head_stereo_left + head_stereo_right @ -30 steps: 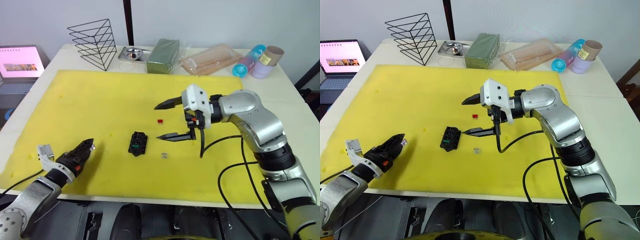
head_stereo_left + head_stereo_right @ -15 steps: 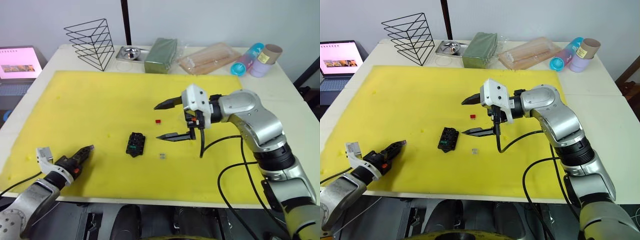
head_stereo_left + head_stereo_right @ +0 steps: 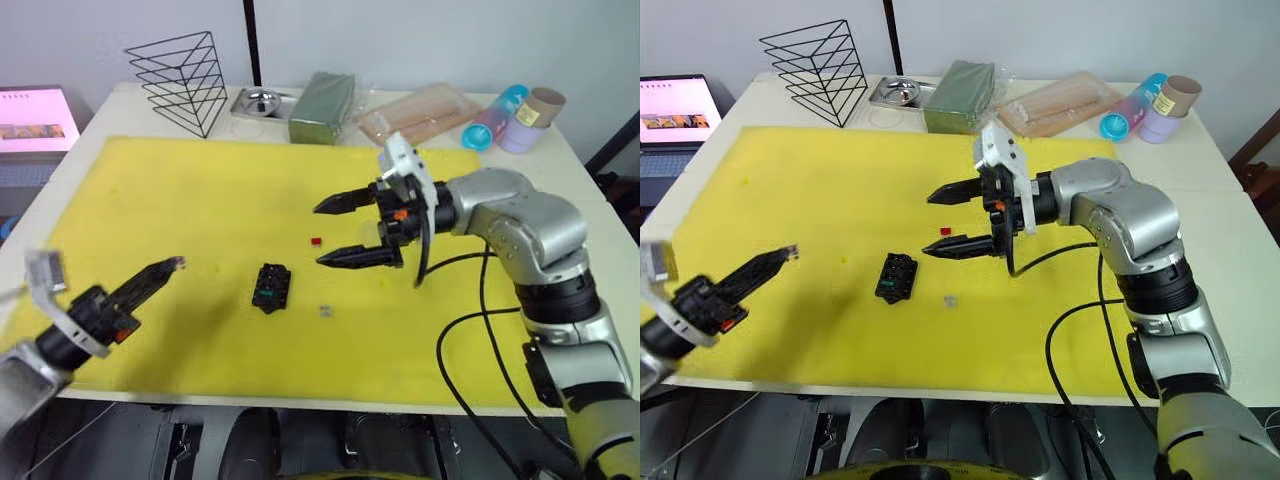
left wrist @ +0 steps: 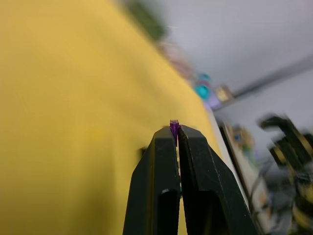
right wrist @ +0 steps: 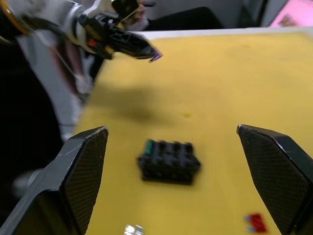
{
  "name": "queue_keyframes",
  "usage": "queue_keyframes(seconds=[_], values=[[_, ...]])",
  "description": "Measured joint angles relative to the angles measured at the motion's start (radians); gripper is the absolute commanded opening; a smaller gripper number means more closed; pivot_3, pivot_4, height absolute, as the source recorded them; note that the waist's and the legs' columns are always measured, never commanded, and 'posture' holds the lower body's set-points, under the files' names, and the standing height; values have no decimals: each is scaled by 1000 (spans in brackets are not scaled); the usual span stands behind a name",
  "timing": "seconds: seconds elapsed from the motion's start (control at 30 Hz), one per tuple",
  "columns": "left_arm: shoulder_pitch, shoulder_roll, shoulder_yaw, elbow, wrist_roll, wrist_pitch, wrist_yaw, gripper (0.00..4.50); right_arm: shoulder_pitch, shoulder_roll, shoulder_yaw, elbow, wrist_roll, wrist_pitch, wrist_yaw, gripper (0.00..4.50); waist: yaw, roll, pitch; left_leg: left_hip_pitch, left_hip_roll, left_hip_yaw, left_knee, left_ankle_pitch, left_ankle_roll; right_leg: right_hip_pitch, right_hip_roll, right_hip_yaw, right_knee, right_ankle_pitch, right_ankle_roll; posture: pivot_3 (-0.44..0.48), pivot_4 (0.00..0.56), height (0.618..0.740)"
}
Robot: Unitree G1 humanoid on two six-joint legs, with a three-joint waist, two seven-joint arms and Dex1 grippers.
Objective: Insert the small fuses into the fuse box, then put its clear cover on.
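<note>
The black fuse box [image 3: 272,288] lies on the yellow mat [image 3: 180,190], with a green fuse [image 5: 150,146] seated in one slot. A red fuse [image 3: 316,241] lies just beyond it and a pale grey fuse [image 3: 324,311] to its right. My left gripper [image 4: 175,131] is raised above the mat to the left of the box, shut on the purple fuse [image 4: 174,128] at its tips. Over the red fuse my right gripper [image 3: 332,233] hovers wide open and holds nothing. The clear cover is faintly visible on the mat by my right gripper.
Along the table's back edge stand a black wire rack [image 3: 180,80], a metal tray [image 3: 262,100], a dark-green block [image 3: 322,108], a packet of wooden sticks [image 3: 420,113] and cups [image 3: 500,120]. A laptop [image 3: 35,105] sits at the far left. A black cable [image 3: 470,290] trails from my right arm.
My left gripper shut on the purple fuse and lifted it off the mat's front left. The right gripper turned its wrist and stayed open over the red fuse.
</note>
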Motion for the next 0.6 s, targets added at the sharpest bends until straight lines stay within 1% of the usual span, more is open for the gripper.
queue_keyframes(seconds=[0.03,0.1,0.2,0.23,0.27,0.3,0.37,0.43,0.53,0.6], values=[[-30,37,-23,3,18,19,-30,4,-13,9,-16,10,31,41,-4,4306,-1,1,1,0,-1,1,-1,0,0,0,-1,1,0,0,0,0,150,740],[-85,43,-58,36,21,37,-79,0,-18,23,-40,34,72,91,-17,3880,-7,1,1,-1,-2,1,-1,0,0,-1,-1,1,0,0,1,0,150,740],[-157,46,-94,58,65,39,-160,0,-20,46,-54,46,96,134,-49,2946,-9,0,2,-9,0,0,-1,0,0,-8,0,1,0,3,7,0,150,740],[-176,46,-100,59,85,38,-177,0,-21,56,-55,47,97,138,-61,2946,-9,0,2,-12,0,0,0,0,0,-11,1,1,1,4,8,0,150,740],[-195,46,-107,60,111,30,-199,0,-25,64,-54,48,96,140,-73,2946,-7,0,2,-16,1,-1,0,0,0,-15,1,1,2,5,8,0,150,740],[-209,44,-122,60,144,16,-221,0,-26,66,-54,48,93,139,-82,2708,-6,0,2,-17,1,-1,0,0,0,-16,2,0,2,5,8,0,150,740],[-225,45,-163,59,243,-22,-310,0,-26,75,-54,46,94,142,-99,2391,-6,0,2,-17,1,-1,0,0,0,-16,5,0,1,4,8,0,150,740],[-235,45,-201,63,316,-45,-382,0,-21,81,-54,39,96,144,-114,1761,-7,0,2,-17,2,0,0,0,0,-16,5,0,1,5,8,0,150,740],[-295,44,-228,91,392,-76,-456,0,-9,81,-52,20,93,143,-134,1761,-6,0,2,-17,3,-1,1,0,0,-16,6,0,2,5,9,0,150,740],[-317,44,-238,98,419,-91,-483,0,-9,86,-42,9,93,143,-141,1761,-6,0,2,-17,3,-1,2,0,0,-15,7,0,2,5,9,0,150,740]])
